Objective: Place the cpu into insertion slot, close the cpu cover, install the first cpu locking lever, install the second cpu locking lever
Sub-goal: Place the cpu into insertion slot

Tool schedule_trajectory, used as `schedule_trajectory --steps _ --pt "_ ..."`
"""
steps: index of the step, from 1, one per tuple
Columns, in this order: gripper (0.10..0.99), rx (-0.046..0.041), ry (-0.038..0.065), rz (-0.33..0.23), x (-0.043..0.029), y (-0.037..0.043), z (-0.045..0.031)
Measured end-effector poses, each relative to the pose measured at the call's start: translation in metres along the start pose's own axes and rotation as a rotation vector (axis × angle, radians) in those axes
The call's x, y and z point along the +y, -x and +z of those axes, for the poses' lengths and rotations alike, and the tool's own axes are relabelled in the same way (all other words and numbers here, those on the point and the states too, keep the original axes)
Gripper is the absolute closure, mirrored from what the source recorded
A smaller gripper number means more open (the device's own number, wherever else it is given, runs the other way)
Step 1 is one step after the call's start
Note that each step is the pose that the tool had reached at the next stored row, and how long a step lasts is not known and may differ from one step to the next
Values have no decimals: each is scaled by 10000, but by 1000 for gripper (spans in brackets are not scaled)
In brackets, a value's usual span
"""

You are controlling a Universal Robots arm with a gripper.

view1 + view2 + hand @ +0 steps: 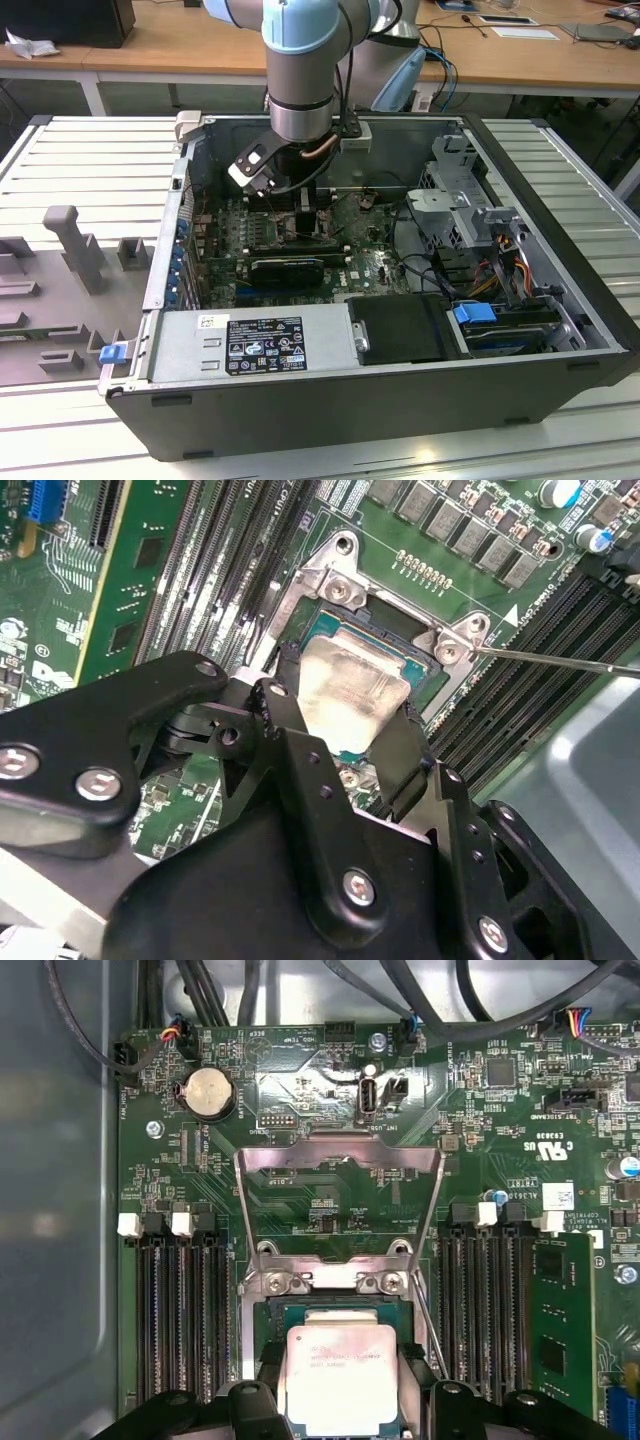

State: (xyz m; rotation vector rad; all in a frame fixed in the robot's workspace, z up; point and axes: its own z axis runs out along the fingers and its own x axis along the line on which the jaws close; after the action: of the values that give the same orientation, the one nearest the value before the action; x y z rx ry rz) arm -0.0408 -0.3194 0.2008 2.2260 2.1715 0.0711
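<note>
The cpu (340, 1380) is a flat square chip with a pale silvery-grey metal top. The top carries faint print and, in the second wrist view (350, 692), a dull smeared sheen. A thin green substrate edge shows around the metal.

The tool (342, 1392) is clamped on the cpu, with one black finger (288, 685) against each of two opposite edges. The cpu sits level, directly over the insertion slot (330, 1307). Whether it is fully seated in the slot cannot be determined.

The insertion slot has a dark inner frame and a silver metal rim (335, 580) fixed with screws at the corners.

The cpu cover (340, 1152), a thin metal frame with a large square window, is swung open on its hinge and is clear of the slot. A thin locking lever (560, 660) runs out from a corner of the rim.

Long black memory slots (180, 1310) flank the slot on both sides. A round coin cell (210, 1091) sits on the green board beyond the cover.

In the exterior view the arm (300, 70) reaches down into the open computer case (400, 400), which lies on a slatted metal worktop (560, 160).
</note>
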Motion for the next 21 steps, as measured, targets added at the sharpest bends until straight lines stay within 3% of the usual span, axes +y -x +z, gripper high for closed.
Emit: schedule_trajectory --steps 3,4,10,15,16,21 --pt "545 1 1 0 0 0 0" --pt "478 0 1 0 0 -2 0" --pt "478 128 -2 6 2 -29 8" --pt "478 129 -3 -7 3 -15 -3" --pt "553 123 -4 -8 3 -14 -6" --pt "557 132 -8 -304 5 -15 -34"
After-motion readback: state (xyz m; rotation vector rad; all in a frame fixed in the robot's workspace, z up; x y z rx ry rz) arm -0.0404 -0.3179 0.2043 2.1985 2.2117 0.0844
